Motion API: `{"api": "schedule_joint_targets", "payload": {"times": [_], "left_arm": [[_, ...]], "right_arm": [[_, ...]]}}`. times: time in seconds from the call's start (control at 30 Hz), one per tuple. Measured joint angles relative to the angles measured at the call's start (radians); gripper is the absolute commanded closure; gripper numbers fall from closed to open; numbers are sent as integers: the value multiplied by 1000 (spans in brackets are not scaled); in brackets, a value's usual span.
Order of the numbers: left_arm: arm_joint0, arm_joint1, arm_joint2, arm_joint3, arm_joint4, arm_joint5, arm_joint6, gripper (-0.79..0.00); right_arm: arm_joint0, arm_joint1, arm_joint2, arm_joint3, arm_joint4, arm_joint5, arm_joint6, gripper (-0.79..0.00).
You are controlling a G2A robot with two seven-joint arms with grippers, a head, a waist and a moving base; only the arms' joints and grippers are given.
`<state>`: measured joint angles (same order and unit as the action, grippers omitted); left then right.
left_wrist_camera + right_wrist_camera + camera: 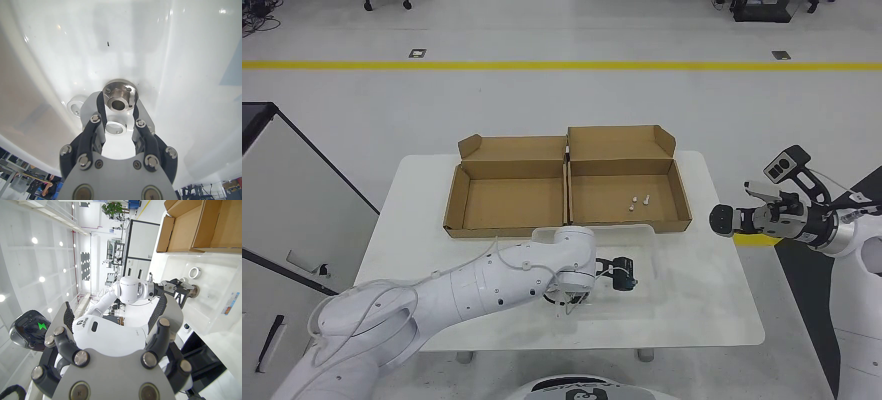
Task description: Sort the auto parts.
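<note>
Left gripper point(118, 103) straddles steel flanged hub point(117, 89) low in white bin point(644, 232), 2 aluminium collars point(113, 128) just beside. Close, then lift straight up, keep flange square between pads, mind nearer collar. Right gripper point(115, 304) hangs wide open beyond table edge.

Left claw point(624, 272) sits in the white bin point(647, 300); small parts point(638, 202) lie in the right carton point(627, 140).
</note>
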<state>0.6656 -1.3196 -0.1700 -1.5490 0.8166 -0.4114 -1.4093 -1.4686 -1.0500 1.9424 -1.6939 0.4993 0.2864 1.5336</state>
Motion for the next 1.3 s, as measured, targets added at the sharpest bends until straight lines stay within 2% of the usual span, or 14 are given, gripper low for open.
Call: {"api": "schedule_joint_targets", "payload": {"times": [0.53,0.97,1.3], "left_arm": [[-4,-10,0,12,7,-5,5,-336],[2,-22,0,35,7,-10,10,-283],[-5,-23,0,25,-8,0,0,-292]], "right_arm": [[0,0,0,0,0,0,0,-785],[0,0,0,0,0,0,0,-785],[0,0,0,0,0,0,0,-785]]}}
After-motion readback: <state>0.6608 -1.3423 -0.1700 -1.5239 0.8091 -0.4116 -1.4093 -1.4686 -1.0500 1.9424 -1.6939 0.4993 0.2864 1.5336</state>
